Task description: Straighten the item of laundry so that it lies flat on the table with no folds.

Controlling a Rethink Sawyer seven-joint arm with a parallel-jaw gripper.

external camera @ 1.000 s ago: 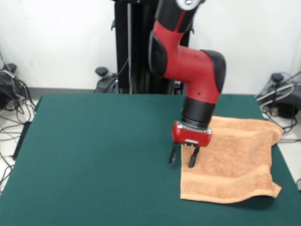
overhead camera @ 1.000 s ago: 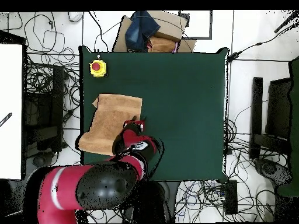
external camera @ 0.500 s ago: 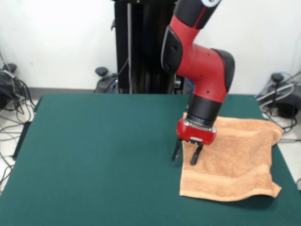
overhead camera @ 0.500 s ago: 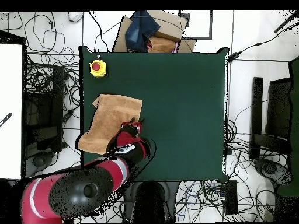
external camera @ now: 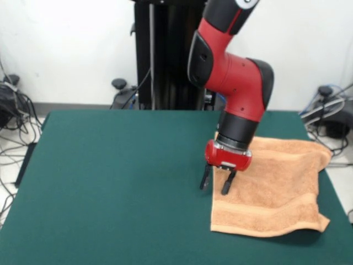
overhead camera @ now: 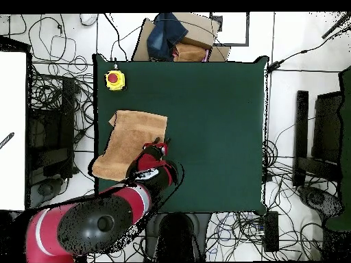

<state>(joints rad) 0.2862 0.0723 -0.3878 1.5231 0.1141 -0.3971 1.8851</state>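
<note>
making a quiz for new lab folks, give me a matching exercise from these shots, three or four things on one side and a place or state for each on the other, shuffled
Things:
1. towel
2. gripper
3. yellow box with red button
4. table

Places or states:
a. at a table corner
b. dark green top, mostly bare
c. open, over the towel's edge
d. overhanging the table edge

Pairs: 1-d, 2-c, 3-a, 4-b

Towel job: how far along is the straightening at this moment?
Partly done: most of the towel lies spread on the table, but its corner at the table's edge curls over, and that edge looks folded. In hand: the open gripper hangs at the towel's inner edge, gripping nothing. Left: grasp an edge and pull out the remaining folds.
</note>
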